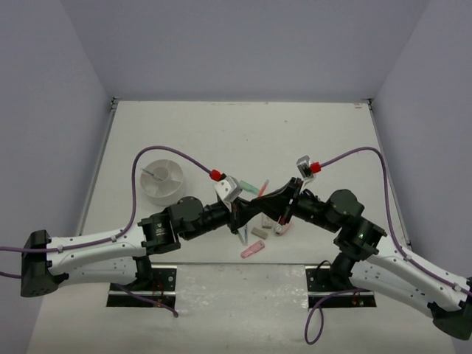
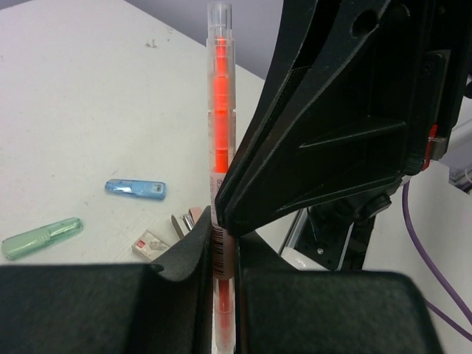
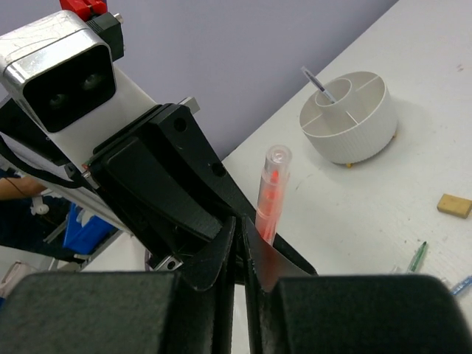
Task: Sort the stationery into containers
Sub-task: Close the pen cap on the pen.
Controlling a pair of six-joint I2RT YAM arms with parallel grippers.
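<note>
My left gripper (image 2: 220,247) is shut on an orange pen (image 2: 219,110) and holds it above the table. My right gripper (image 3: 237,228) is shut, with its closed tips against the side of that pen (image 3: 269,195), which is not between its fingers. The two grippers cross over the table's near middle. The round white holder (image 1: 165,181) stands to the left, but right of centre in the right wrist view (image 3: 350,118), with a thin pen (image 3: 318,82) in it. A green marker (image 2: 40,237), a blue marker (image 2: 135,188) and a small eraser block (image 2: 151,243) lie on the table.
A pink marker (image 1: 252,249) and a grey eraser (image 1: 258,232) lie near the front edge below the grippers. A tan eraser (image 3: 453,205) and a thin green pen (image 3: 418,257) lie right of the holder. Purple cables loop over both arms.
</note>
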